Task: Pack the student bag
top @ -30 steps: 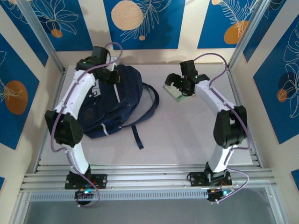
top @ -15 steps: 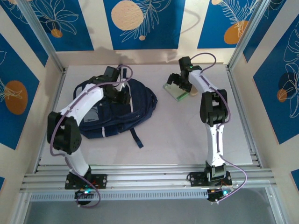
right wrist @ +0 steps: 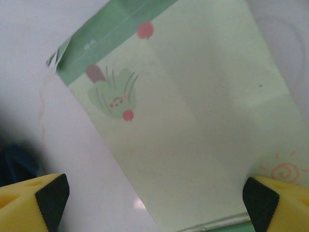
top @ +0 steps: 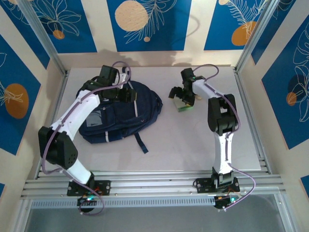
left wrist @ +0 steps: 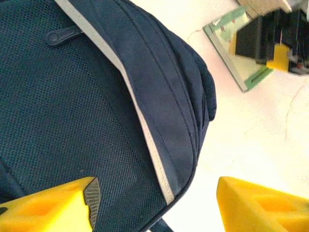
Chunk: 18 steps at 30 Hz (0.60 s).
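- Hovering at the far right part of the student bag [top: 113,116], our left gripper [top: 126,94] has its yellow fingers spread with nothing pinched between them.
- From the left wrist, we see one finger of the left gripper [left wrist: 155,193] above the dark mesh panel and the other above bare table [top: 183,145]. The jaws therefore straddle the bag's rounded edge and its light stripe [left wrist: 145,130].
- We judge that this pose is meant to catch that edge, lifting or spreading the bag for loading. No opening or zip track shows clearly, so we cannot tell whether the bag is unzipped.
- The bag lies flat on the left half of the table, directly under the left gripper, with a dark strap [top: 141,141] trailing toward the near edge.
- Our right gripper [top: 182,95] also stands wide open, low over a pale green booklet [top: 184,106] lying flat on the table.
- In the right wrist view the right gripper [right wrist: 154,193] has one finger at the booklet's [right wrist: 183,121] edge and the other over bare table, so nothing is clamped.
- We take the booklet to be cargo. It sits near the bag's right side but apart from it, which puts the bag off to the right gripper's left.
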### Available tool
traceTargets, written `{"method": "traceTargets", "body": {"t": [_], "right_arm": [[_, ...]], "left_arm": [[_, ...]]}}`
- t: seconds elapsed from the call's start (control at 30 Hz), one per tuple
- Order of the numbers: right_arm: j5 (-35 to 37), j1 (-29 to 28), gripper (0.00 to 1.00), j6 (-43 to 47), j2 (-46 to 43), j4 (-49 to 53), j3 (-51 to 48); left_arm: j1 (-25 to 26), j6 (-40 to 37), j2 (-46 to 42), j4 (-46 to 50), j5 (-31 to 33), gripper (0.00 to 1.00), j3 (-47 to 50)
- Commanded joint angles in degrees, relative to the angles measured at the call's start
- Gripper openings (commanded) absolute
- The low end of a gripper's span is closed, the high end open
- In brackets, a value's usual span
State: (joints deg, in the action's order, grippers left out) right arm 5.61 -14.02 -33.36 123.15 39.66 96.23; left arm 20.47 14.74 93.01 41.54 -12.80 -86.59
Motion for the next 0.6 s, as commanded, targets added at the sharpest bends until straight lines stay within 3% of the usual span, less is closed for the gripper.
{"method": "traceTargets", "body": {"t": [0.0,0.2,0.33,0.4,0.47,0.57], "right_arm": [[-2.12,-0.4,0.95,-1.43,-5.26,1.92,-8.87],[-2.45,-0.72,0.95,-0.87,-19.82,0.16,-26.18],[9.4,3.44,0.96,-4.38,-32.44,1.29,-34.44],[10.46,7.08,0.96,-7.46,-37.94,0.73,-36.93],[5.91,10.57,0.96,-11.54,-43.05,-0.6,-39.41],[-6.64,14.17,0.95,-20.01,-50.56,-5.37,-45.86]], "left_arm": [[1.05,2.53,2.83,-2.4,-2.97,0.65,-4.19],[6.99,2.94,12.76,-1.08,-3.69,0.65,-13.17],[11.58,3.73,20.34,-0.93,-3.72,0.65,-19.87],[14.38,3.63,25.18,0.14,-4.22,0.61,-24.89],[16.73,3.88,31.02,1.46,-6.06,0.6,-31.22],[18.95,4.5,37.94,0.66,-8.37,0.62,-38.25]]}}
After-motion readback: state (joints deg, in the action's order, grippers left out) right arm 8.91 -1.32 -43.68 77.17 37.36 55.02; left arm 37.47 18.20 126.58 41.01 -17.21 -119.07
